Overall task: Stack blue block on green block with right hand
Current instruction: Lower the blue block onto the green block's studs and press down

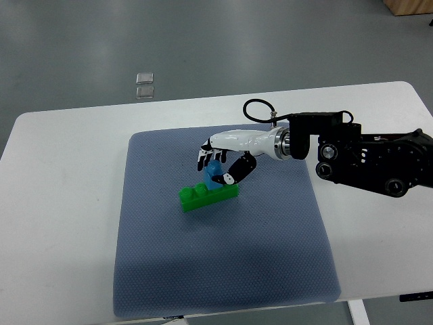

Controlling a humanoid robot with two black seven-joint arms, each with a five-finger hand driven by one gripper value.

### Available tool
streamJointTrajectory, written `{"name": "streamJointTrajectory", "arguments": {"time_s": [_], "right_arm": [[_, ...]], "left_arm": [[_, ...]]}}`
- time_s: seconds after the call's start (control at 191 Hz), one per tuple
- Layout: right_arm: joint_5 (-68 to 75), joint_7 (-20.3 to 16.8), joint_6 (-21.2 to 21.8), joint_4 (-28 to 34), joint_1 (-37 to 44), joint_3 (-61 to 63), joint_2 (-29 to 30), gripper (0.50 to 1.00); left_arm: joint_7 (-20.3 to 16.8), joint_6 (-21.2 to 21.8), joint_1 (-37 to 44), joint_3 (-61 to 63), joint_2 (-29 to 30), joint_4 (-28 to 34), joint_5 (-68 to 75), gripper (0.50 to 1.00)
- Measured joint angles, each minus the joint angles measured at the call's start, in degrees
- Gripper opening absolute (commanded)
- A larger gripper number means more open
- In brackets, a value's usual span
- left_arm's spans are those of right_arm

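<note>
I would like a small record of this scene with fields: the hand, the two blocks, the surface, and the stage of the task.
right hand: fingers closed on the blue block
blue block: held over the green block, at or just above its top; contact unclear
green block: lies on the mat
mat: blue-grey, on white table
left hand: not visible
stage: blue block not yet released

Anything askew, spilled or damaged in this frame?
Nothing stands out. The right hand holds the blue block at the green block, which lies slanted on the flat grey mat. No spill or damage is visible.
</note>
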Motion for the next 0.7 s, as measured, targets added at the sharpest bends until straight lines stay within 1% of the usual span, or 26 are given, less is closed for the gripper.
{"name": "streamJointTrajectory", "arguments": {"time_s": [0.324,0.701], "right_arm": [[-0.3,0.26,-0.1,-0.48,-0.62,0.0,0.73,0.596],[-0.83,0.68,-1.5,-0.95,-1.32,-0.09,1.04,0.596]], "left_arm": [[0.0,0.0,0.01,0.0,0.0,0.0,0.0,1.0],[0.0,0.0,0.06,0.01,0.0,-0.01,0.0,1.0]]}}
